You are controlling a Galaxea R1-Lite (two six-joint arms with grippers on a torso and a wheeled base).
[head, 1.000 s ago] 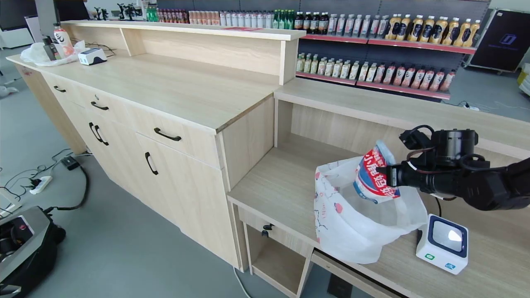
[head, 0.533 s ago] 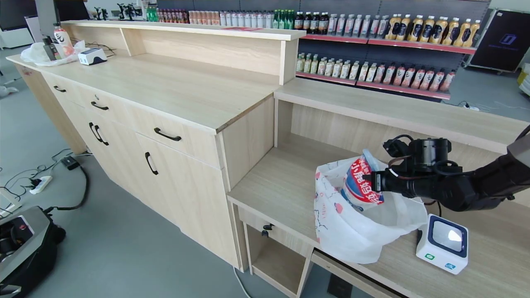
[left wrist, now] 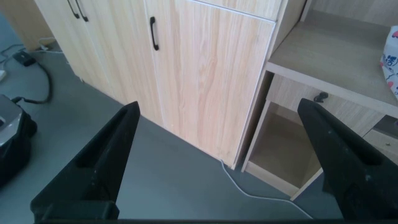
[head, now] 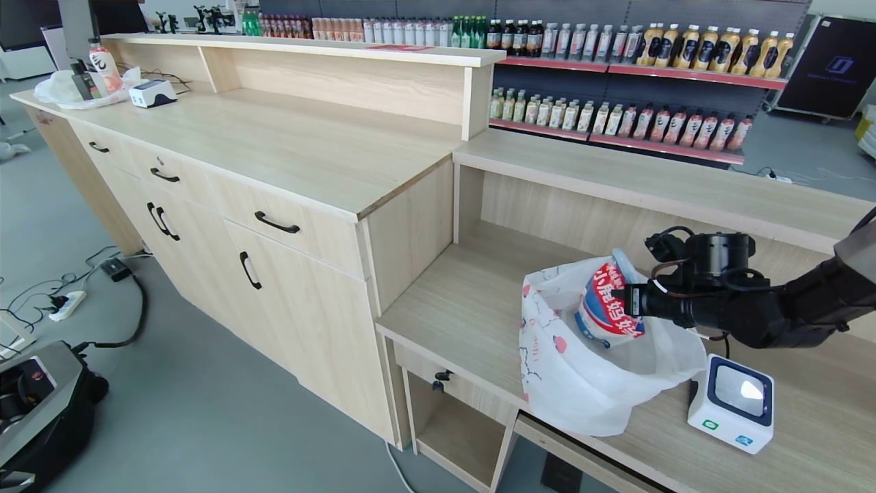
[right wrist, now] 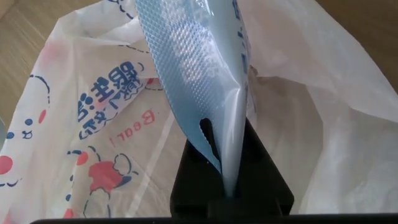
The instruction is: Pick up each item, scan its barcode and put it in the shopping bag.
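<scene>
Your right gripper (head: 626,300) has lowered the blue, white and red plastic pouch (head: 609,305) over the last second. The pouch's lower end now sits inside the bag's mouth, and it is still moving.

Your left gripper (left wrist: 224,162) hangs over the grey floor in front of the cabinet doors, its fingers spread wide with nothing between them.

On the lower light wood counter (head: 465,301) you have bare surface from the left edge up to the bag and back to the rear wall. The thin white plastic shopping bag with red and blue cartoon print (head: 582,383) reaches the counter's front edge.

The pouch is tilted, with the right gripper's fingers clamped on its sealed edge.

The white cube-shaped scanner with a dark window (head: 732,402) stands just beside the bag, near the front edge.
</scene>
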